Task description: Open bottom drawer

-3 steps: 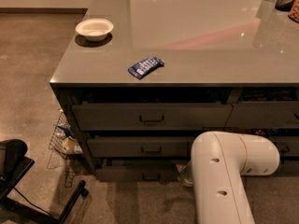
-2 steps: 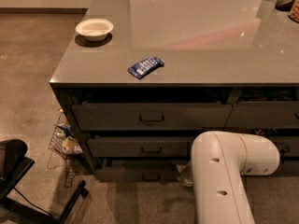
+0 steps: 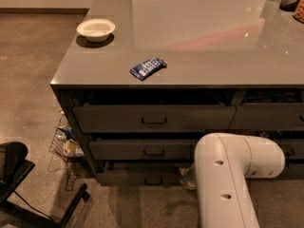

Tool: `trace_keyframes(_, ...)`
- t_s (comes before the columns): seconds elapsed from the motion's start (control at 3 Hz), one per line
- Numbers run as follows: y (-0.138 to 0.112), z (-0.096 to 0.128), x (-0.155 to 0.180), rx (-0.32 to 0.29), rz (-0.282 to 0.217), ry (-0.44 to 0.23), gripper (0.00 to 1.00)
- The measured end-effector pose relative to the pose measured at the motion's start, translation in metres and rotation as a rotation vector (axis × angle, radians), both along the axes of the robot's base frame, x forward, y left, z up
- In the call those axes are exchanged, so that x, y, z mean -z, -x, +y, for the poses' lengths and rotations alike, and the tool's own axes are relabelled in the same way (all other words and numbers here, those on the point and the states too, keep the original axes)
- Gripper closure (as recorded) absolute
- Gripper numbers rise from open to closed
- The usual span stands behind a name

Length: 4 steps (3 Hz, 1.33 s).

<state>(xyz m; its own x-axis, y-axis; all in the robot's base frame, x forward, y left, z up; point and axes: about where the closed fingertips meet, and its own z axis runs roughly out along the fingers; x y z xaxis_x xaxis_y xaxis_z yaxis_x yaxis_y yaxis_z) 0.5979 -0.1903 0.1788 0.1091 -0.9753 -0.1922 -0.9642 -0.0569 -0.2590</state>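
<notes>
The bottom drawer (image 3: 137,177) is the slimmest of three wide dark grey fronts, low under the counter, with a small dark pull (image 3: 153,180) at its centre. Two taller drawers (image 3: 152,119) (image 3: 142,149) sit above it. My white arm (image 3: 228,175) comes in from the bottom right and bends toward the drawer's right end. My gripper (image 3: 186,177) is mostly hidden behind the arm; only a pale part shows at the right end of the bottom drawer front, right of the pull.
A white bowl (image 3: 95,29) and a blue packet (image 3: 148,68) lie on the grey countertop (image 3: 199,42). A wire basket (image 3: 64,141) stands on the floor left of the cabinet. A black chair base (image 3: 19,179) is at the lower left. More drawers (image 3: 270,118) are to the right.
</notes>
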Motion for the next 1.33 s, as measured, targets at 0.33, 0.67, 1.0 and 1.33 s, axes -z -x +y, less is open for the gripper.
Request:
trace_keyframes(0.33,0.0,0.0,-0.0011,0.0,0.0,0.0,1.0)
trace_keyframes(0.67,0.0,0.0,-0.0032,0.0,0.0,0.0,1.0)
trace_keyframes(1.0,0.0,0.0,-0.0054,0.0,0.0,0.0,1.0)
trace_keyframes(1.33,0.0001,0.0,-0.0083,0.0,0.0,0.0,1.0)
